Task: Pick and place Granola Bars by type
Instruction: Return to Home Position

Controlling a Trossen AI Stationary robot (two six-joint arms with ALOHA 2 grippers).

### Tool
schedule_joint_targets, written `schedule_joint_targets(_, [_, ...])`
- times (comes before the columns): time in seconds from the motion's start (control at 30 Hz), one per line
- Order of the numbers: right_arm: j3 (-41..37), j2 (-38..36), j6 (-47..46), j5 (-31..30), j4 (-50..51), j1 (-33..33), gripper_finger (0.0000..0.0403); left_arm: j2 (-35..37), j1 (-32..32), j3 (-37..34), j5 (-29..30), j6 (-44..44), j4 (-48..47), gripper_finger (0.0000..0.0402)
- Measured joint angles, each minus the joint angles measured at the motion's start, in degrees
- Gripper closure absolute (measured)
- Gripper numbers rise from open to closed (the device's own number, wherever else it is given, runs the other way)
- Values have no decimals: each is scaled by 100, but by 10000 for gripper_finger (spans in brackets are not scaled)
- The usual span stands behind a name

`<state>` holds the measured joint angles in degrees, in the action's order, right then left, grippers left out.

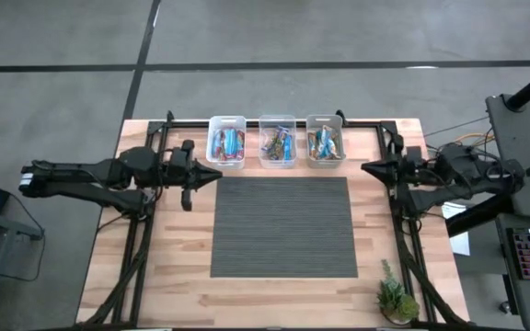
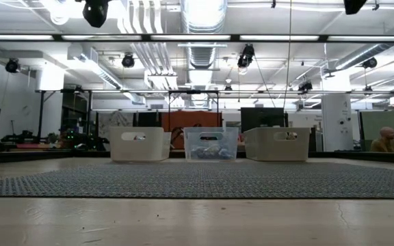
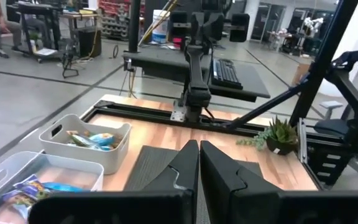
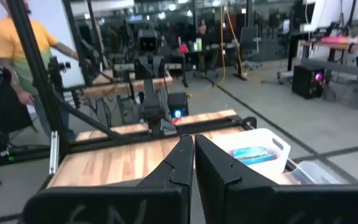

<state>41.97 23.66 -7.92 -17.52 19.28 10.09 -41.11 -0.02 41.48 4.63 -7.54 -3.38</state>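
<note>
Three small bins stand in a row at the table's far edge: left (image 1: 226, 141), middle (image 1: 277, 141) and right (image 1: 325, 141). Each holds Granola Bars (image 1: 229, 144) in mostly blue wrappers, lying on the bin floors. My left gripper (image 1: 217, 175) is shut with nothing in it, raised above the table beside the mat's far-left corner and pointing level toward the right. My right gripper (image 1: 366, 168) is shut with nothing in it too, raised near the mat's far-right corner and pointing left. The left wrist view shows bars (image 3: 92, 140) in two bins, the right wrist view a blue bar (image 4: 250, 153).
A dark ribbed mat (image 1: 283, 225) covers the table's middle, with bare wood around it. A small potted plant (image 1: 397, 296) stands at the near right corner. Black frame rails run along both sides. A person in a yellow shirt (image 4: 11, 50) stands beyond the table.
</note>
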Motion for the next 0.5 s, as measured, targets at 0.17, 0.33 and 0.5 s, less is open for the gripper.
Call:
schedule_joint_targets(0.17, [-563, -624, 26, 87, -182, 0, 394, 64, 156, -120, 0, 26, -4, 401])
schedule_joint_targets(0.33, [-1258, -1117, 49, 496, -603, 0, 394, 43, 258, -248, 0, 30, 161, 401])
schedule_joint_targets(0.5, [-2020, -1475, 71, 601, -1217, 2, 394, 45, 261, -770, -1, 110, 1320, 401])
